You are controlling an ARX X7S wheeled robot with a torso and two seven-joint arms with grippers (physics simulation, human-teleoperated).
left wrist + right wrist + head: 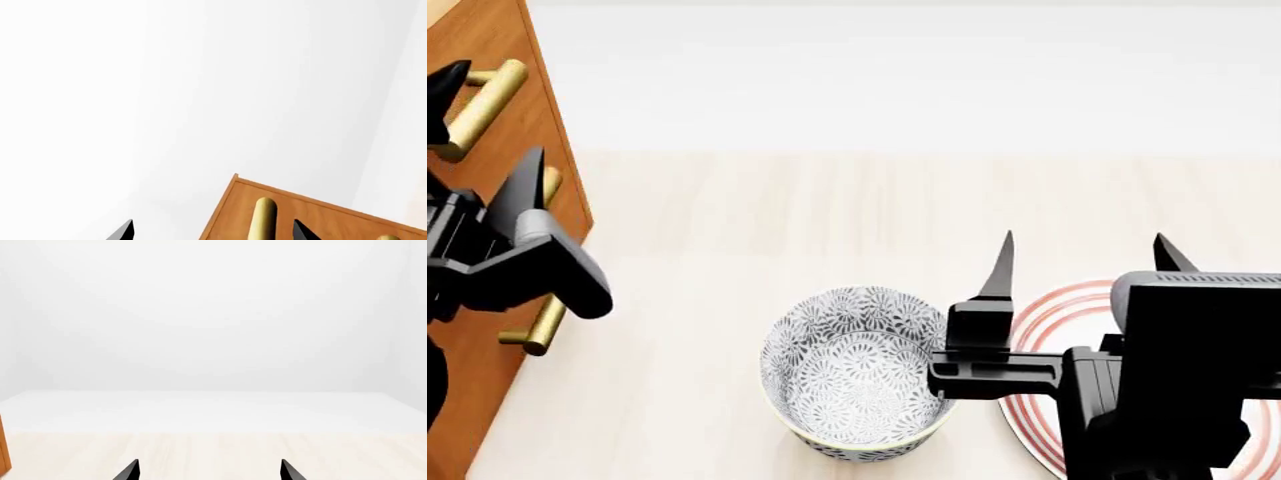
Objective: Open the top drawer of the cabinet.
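Observation:
The cabinet (481, 300) stands at the left edge of the head view, orange-brown with brass bar handles. Its top drawer (501, 40) looks shut, flush with the front. My left gripper (491, 118) is open, its black fingers (523, 180) spread either side of the top brass handle (483, 100). In the left wrist view that handle (263, 220) shows between the two fingertips of the gripper (213, 232), on the drawer front (233, 210); I cannot tell if they touch. My right gripper (1084, 245) is open and empty over the floor, also seen as (209, 469).
A patterned grey-white bowl (851, 372) sits on the pale wooden floor in front of me. A red-ringed white plate (1044, 320) lies to its right, partly under my right arm. Lower brass handles (541, 325) stick out from the cabinet. A sliver of cabinet (3, 450) shows.

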